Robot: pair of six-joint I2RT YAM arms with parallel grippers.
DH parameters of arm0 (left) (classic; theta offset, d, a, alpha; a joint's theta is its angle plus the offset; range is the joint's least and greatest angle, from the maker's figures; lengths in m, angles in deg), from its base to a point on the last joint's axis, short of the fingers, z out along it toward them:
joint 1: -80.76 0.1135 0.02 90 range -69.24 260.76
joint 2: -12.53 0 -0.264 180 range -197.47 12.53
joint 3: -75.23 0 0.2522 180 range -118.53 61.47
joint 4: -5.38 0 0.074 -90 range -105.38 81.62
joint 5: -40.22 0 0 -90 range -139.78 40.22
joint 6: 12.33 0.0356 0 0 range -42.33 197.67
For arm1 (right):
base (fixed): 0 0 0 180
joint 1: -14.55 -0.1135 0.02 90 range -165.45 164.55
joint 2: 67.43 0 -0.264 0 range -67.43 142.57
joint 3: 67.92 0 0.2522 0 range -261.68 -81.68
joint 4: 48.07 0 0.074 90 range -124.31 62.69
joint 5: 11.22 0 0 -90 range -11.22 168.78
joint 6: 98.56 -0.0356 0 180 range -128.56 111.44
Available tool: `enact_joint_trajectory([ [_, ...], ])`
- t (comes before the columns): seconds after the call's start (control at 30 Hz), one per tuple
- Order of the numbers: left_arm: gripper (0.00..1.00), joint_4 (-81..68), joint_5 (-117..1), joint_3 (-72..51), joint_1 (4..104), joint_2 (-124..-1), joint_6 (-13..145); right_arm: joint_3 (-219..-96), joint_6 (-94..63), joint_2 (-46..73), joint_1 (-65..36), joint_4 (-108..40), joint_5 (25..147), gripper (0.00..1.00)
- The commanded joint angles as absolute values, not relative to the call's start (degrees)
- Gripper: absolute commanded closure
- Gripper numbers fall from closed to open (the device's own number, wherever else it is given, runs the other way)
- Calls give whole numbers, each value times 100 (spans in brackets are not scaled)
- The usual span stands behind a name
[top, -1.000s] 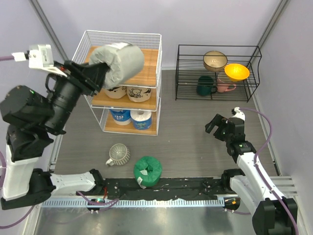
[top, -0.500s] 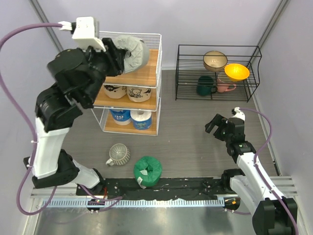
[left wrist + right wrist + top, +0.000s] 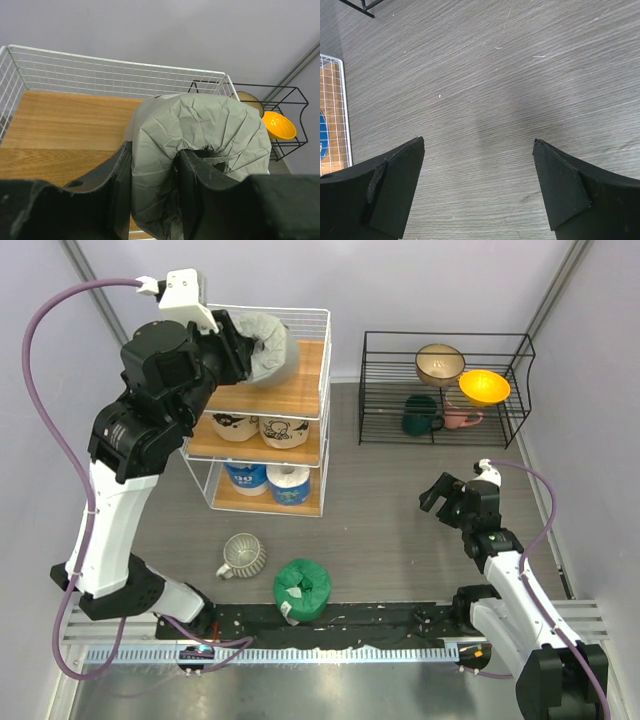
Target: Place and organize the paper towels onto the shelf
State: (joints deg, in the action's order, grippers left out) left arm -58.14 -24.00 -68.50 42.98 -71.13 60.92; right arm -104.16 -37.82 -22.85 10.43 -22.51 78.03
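My left gripper (image 3: 240, 348) is shut on the grey paper towel roll (image 3: 266, 338), one finger outside its wrap and the other in its core hole. It holds the roll over the top board of the shelf (image 3: 300, 390). In the left wrist view the grey roll (image 3: 200, 130) hangs between my fingers (image 3: 120, 170) above the wooden board (image 3: 60, 130). Two tan rolls (image 3: 283, 430) sit on the middle tier. A blue-white roll (image 3: 245, 478) and a white-blue roll (image 3: 290, 483) sit on the bottom tier. The green roll (image 3: 302, 586) lies on the table. My right gripper (image 3: 447, 495) stands open and empty.
A ribbed pale mug (image 3: 242, 556) lies left of the green roll. The low black wire rack (image 3: 445, 340) at the back right holds bowls and mugs. In the right wrist view my gripper (image 3: 479, 142) hovers over bare grey table, with the shelf's corner (image 3: 332, 115) at the left.
My left arm has swung down and back, carrying the grey roll from in front of the shelf to over its top board. The right arm has not moved.
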Motion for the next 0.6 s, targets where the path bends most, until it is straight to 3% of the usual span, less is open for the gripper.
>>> enact_joint_trajectory([
  [0.0, 64, -5233, -2956, -6940, 4350, -7176, 5913, -10427, -3765, -2260, 1024, -2429, 7737, 5],
  [0.57, 63, -5461, -2965, -7010, 4446, -7211, 5904, -10418, -3757, -2225, 1024, -2472, 7773, 5],
])
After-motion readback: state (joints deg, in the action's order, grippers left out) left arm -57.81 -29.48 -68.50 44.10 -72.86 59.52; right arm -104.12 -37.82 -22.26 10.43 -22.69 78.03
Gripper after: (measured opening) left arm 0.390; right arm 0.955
